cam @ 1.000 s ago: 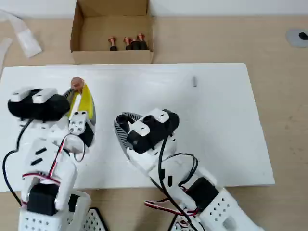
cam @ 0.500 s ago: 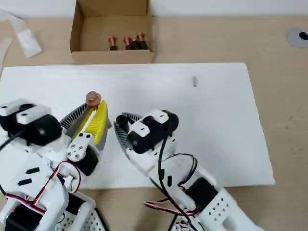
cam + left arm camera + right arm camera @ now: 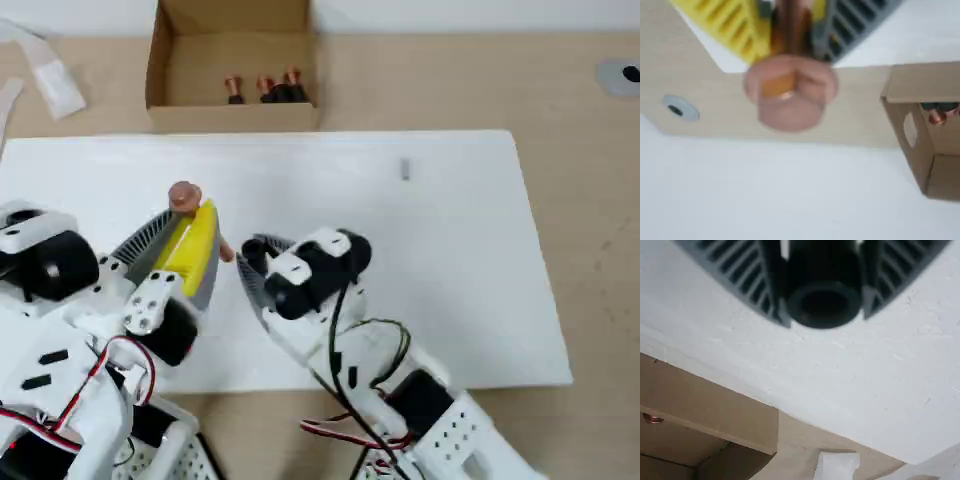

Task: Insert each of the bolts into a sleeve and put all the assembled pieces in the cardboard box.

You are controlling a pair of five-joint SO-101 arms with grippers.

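Observation:
My left gripper (image 3: 185,225), with one yellow and one grey finger, is shut on a copper bolt (image 3: 184,196) whose round head sticks out past the fingertips; in the left wrist view the bolt (image 3: 790,87) fills the middle. My right gripper (image 3: 252,262) is shut on a black sleeve (image 3: 823,300), its hollow end facing the camera. The two grippers are close together over the left half of the white board (image 3: 430,260). The cardboard box (image 3: 232,118) at the back holds four assembled pieces (image 3: 264,88).
A small dark mark (image 3: 404,169) lies on the white board toward the back right. A white plastic bag (image 3: 50,75) lies left of the box, and a grey disc (image 3: 620,76) rests on the wooden table at far right.
My left arm has swung down and right with the bolt, bringing it close to my right gripper, then lifted slightly back. The right arm has stayed still.

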